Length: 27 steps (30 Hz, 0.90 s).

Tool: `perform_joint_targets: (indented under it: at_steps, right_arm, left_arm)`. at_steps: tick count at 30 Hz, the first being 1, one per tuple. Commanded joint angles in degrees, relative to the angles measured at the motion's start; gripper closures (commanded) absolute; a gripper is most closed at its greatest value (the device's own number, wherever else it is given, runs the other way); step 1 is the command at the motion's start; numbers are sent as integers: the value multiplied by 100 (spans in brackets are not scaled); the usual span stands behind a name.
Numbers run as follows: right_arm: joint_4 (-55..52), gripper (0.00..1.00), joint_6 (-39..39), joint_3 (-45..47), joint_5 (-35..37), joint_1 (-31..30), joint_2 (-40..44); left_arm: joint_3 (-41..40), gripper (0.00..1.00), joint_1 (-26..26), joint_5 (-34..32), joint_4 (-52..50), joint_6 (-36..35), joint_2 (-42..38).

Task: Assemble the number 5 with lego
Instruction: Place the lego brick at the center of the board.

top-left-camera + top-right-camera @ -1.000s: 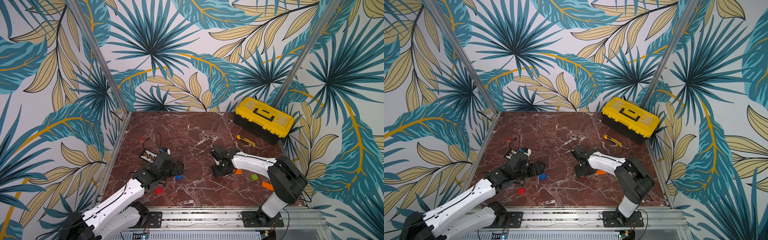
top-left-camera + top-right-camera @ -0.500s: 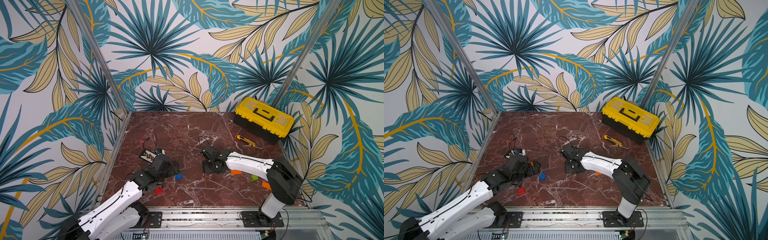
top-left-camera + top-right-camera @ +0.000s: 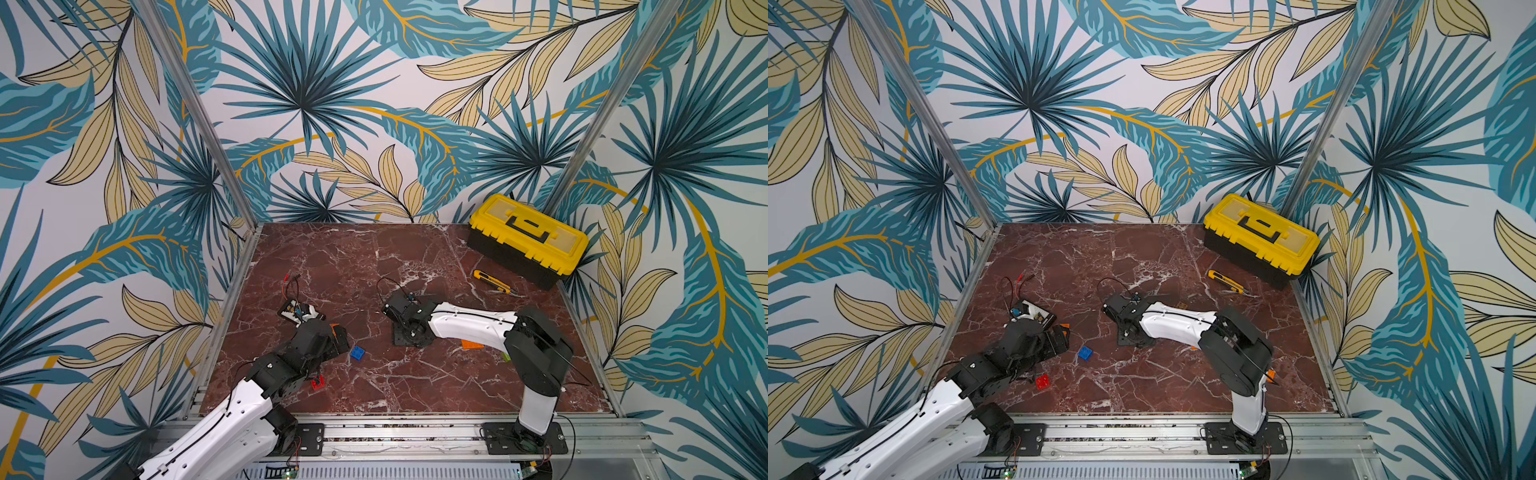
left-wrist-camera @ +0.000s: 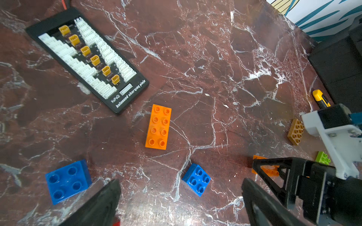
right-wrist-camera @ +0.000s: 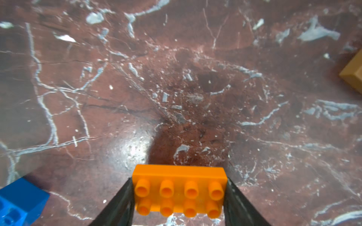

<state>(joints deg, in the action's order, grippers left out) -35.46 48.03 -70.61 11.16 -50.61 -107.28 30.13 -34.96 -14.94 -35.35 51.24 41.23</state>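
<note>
As it clamps lego (image 5: 179,192), right arm (image 3: 469,328) stretches low.

red marble table (image 4: 215,58). an orange oblong brick (image 4: 158,127) lies flat near a black charging board (image 4: 86,60). a blue brick (image 4: 67,181) and a second blue brick (image 4: 196,180) sit by the left gripper (image 4: 180,203), fingers spread wide.

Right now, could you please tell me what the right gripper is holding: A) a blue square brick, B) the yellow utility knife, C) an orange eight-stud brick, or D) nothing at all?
C: in the right wrist view the right gripper has its jaws pressed against the two short ends of the orange eight-stud brick.
</note>
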Motion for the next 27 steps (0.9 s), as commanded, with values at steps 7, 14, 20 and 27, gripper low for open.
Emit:
perform_joint_targets:
  at_steps: [7, 14, 20, 27]
  right_arm:
    - [-20, 39, 319, 135, -82, -49, -203]
    - [-18, 27, 286, 177, -81, -50, -129]
    - [-257, 18, 136, 117, 166, -45, 244]
    - [876, 22, -1101, 216, -617, -36, 827]
  left_arm:
    - [-122, 0, -15, -123, -41, 88, -85]
    - [-122, 0, -20, -123, -51, 85, -63]
    - [-89, 0, -20, -147, -99, 70, -72]
    - [171, 0, -17, -736, -758, 436, -171]
